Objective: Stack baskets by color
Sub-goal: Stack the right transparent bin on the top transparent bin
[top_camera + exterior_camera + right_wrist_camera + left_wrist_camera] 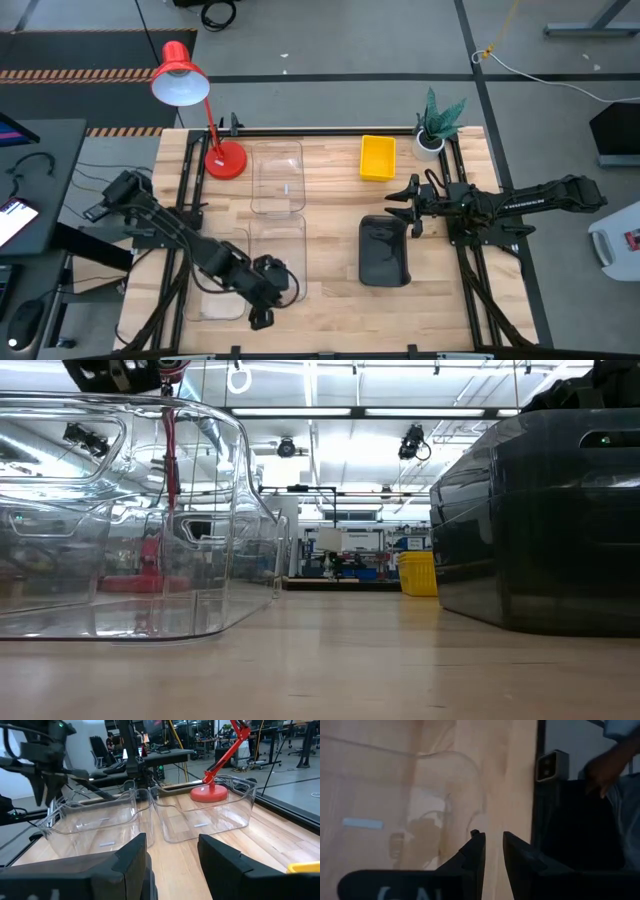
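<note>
Three clear baskets rest on their bases on the table: one at the far side [277, 178], one nearer [277, 255], and one beside it under my left arm [215, 290]. A yellow basket [378, 157] sits far right of centre, with a dark grey basket [385, 250] nearer. My left gripper [262, 312] hangs slanting down over the near-left corner of the nearer clear basket [420, 795]. A narrow gap shows between its fingers [493, 842], with only wood in it. My right gripper [405, 205] waits level and open [172, 855] at the table's right, pointing left.
A red desk lamp [222, 158] stands at the far left, with a small potted plant [438, 125] at the far right. Bare wood lies between the clear baskets and the grey one. The table's near edge and a black rail [540, 820] run close to my left gripper.
</note>
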You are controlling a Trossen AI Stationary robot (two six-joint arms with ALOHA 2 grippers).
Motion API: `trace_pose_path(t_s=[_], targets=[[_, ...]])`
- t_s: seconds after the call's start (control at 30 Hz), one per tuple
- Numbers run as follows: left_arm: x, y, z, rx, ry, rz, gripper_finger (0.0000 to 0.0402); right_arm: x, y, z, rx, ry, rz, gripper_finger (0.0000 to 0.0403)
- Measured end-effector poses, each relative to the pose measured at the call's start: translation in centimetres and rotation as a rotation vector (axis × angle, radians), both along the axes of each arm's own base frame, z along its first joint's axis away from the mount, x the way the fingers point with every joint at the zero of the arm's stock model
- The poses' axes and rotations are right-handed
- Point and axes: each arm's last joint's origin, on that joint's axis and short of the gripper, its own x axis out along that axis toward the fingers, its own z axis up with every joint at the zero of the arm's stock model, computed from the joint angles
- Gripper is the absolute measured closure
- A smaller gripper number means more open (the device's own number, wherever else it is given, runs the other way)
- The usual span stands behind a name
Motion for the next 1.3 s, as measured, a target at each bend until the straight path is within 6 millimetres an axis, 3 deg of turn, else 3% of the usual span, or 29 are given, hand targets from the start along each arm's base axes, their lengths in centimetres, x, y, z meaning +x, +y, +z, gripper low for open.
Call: trace_pose_path(t_s=[0.23,0.57,0.7,1.3], targets=[[0.4,-0.4,-0.2,0.056,-0.018,0.027,0.0307,0.0,0.0,0.0,0.0,-0.001,0.0,0.022],[0.7,-0.4,-0.6,0.083,-0.024,0.049,0.0186,0.0,0.0,0.0,0.0,0.002,0.0,0.022],[1.0,-0.7,-1.4,0.089,-0.011,0.051,0.0154,0.0,0.0,0.0,0.0,0.001,0.001,0.022],[1.4,-1.4,-5.5,0.186,0.154,0.021,0.0181,0.0,0.0,0.0,0.0,0.003,0.001,0.022]])
